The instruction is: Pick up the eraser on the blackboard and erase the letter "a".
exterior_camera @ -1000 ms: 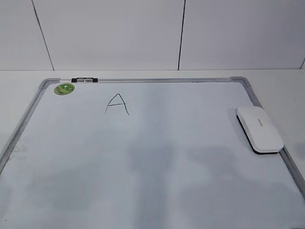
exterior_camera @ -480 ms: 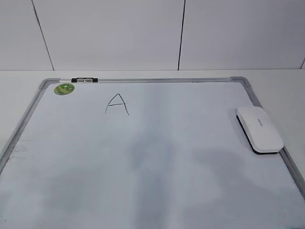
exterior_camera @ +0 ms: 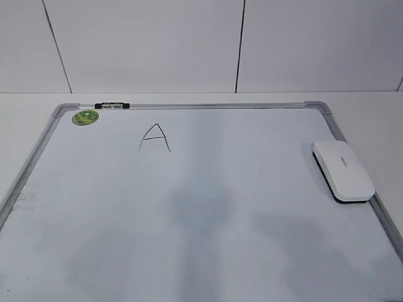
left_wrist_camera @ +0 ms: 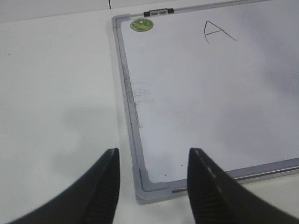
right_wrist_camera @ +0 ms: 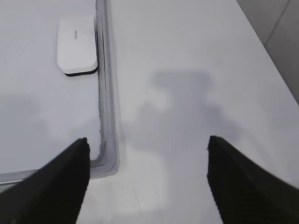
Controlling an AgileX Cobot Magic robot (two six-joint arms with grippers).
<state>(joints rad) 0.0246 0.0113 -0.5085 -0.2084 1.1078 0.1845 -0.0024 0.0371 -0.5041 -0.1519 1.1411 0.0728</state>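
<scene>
The white eraser [exterior_camera: 343, 170] lies flat at the right edge of the blackboard [exterior_camera: 189, 207], against its grey frame. It also shows in the right wrist view [right_wrist_camera: 77, 44]. An angular uppercase "A" [exterior_camera: 155, 137] is written near the board's top left and also shows in the left wrist view [left_wrist_camera: 218, 31]. No lowercase "a" is in view. My left gripper [left_wrist_camera: 153, 154] is open and empty above the board's near left corner [left_wrist_camera: 152, 186]. My right gripper [right_wrist_camera: 148, 140] is open and empty above the table just right of the board's near right corner [right_wrist_camera: 105, 163], well short of the eraser. Neither gripper shows in the exterior view.
A round green sticker [exterior_camera: 85, 117] sits in the board's far left corner, beside a small black-and-silver clip [exterior_camera: 112, 106] on the top frame. The board lies on a white table [right_wrist_camera: 187, 70]. A white panelled wall [exterior_camera: 151, 44] stands behind it.
Only the faint shadows on the board have shifted a little. The eraser and the board have not moved.
</scene>
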